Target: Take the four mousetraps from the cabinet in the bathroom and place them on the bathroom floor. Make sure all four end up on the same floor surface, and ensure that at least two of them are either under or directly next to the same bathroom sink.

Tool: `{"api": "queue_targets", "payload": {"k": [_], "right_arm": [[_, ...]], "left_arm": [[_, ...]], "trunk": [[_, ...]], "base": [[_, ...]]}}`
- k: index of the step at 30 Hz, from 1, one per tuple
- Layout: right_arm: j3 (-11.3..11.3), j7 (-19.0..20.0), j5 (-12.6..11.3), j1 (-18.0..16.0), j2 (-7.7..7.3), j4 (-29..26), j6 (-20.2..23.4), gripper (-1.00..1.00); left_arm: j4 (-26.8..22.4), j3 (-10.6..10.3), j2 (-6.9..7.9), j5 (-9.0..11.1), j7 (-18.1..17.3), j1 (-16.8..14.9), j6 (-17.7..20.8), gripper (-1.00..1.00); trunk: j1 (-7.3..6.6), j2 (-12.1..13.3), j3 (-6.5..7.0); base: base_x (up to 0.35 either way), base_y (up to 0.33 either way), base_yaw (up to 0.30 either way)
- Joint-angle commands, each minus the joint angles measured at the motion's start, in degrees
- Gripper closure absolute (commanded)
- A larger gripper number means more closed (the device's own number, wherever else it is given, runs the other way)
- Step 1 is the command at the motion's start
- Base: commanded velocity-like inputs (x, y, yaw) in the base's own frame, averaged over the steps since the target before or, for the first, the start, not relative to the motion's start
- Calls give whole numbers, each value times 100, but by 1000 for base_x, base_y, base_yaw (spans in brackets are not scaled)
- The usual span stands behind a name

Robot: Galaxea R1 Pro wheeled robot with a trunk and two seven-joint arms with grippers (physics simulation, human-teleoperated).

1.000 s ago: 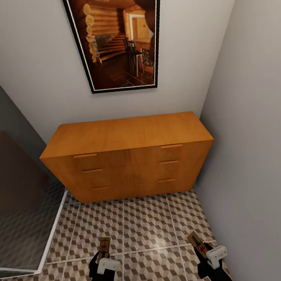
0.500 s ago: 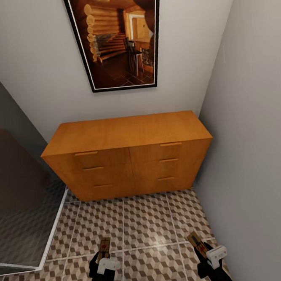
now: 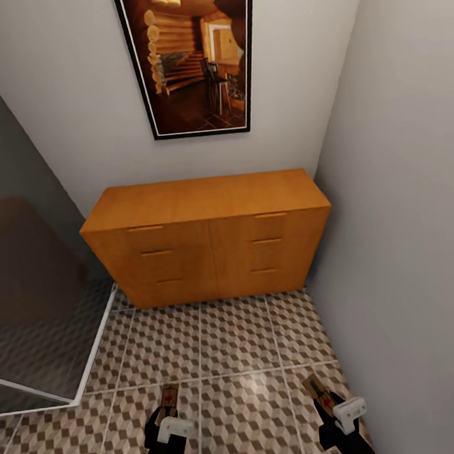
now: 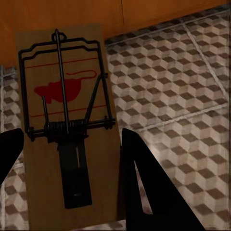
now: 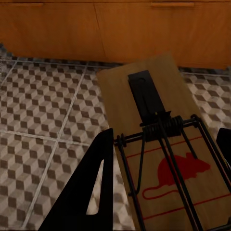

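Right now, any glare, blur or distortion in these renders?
Head view: soft sheen on the floor tiles ahead of the grippers, walls splay outward from wide-angle, picture sharp. Left wrist view: mousetrap crisp, dim shade along the cabinet base. Right wrist view: the other trap sharp, no glare; fingers plain black silhouettes.

Two mousetraps [image 3: 169, 398] [image 3: 317, 391] held above bathroom floor [image 3: 235, 335]; cabinet [image 3: 210, 235] shut.

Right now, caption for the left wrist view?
Mousetrap held between the left gripper's fingers above cube-patterned floor tiles.
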Motion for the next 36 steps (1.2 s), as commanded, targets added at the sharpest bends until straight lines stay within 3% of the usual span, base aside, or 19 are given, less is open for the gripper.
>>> {"api": "queue_targets", "payload": {"k": [1,13,25,36], "right_arm": [[11,20,-35,-3,-5,2,-11,100],[11,-135,-27,-3,12,2,-17,100],[11,-273,-27,-3,13,2,-16,100],[12,-264,-27,-3,13,2,-18,100]], "left_arm": [[-6,-50,3,24,46,-3,-8,100],[-6,-50,3,24,45,-3,-8,100],[-6,-50,3,24,46,-3,-7,100],[-6,-50,3,24,43,-3,-7,100]], "trunk": [[-1,-10,-9],[-1,-10,-9],[-1,-10,-9],[-1,-10,-9]], "base": [[-336,0,0],[-294,0,0],[-19,0,4],[0,0,245]]}}
